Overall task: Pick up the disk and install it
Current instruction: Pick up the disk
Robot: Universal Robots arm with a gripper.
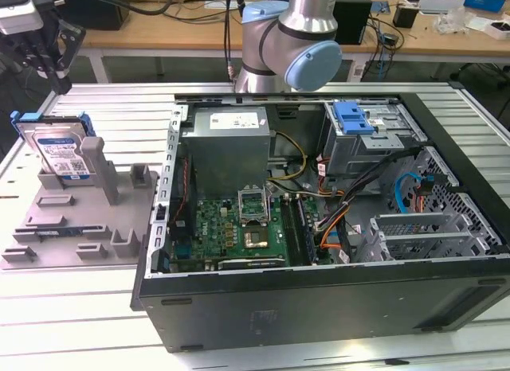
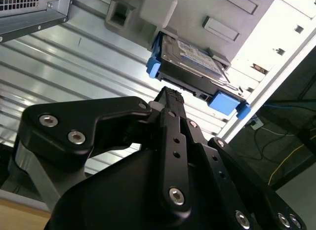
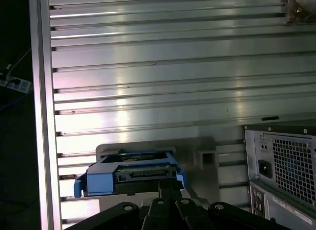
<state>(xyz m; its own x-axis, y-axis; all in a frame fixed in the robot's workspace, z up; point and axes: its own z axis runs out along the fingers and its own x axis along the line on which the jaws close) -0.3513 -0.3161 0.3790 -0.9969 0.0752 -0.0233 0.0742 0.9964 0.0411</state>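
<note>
- The disk (image 1: 57, 152) stands on edge in a grey holder (image 1: 88, 220) on the slatted metal table (image 1: 96, 307). Its blue-and-white label faces the exterior view, and its blue frame runs along the top and sides.
- In the second wrist view the disk (image 2: 192, 62) shows its label side, with blue frame ends at two corners. In the first wrist view the disk (image 3: 133, 173) turns its connector edge to the camera.
- The gripper (image 1: 60, 84) hangs just above the disk's top edge, apart from it.
- The black fingers (image 2: 172, 136) are pressed together and hold nothing. In the first wrist view the gripper (image 3: 169, 186) shows its tips meeting in front of the disk.
- The holder lies at the exterior view's left of an open computer case (image 1: 319, 307), just beside its side wall.
- Inside the case, a grey power supply (image 1: 227, 144) sits above a green motherboard (image 1: 239, 228).
- A metal drive cage (image 1: 378, 148) fills the case's far corner at the exterior view's right, with a blue bracket (image 1: 355, 116) on top of it.
- Orange, black and blue cables (image 1: 343, 208) run between the motherboard and the cage.
- The silver-and-blue arm (image 1: 279, 29) rises behind the case.
</note>
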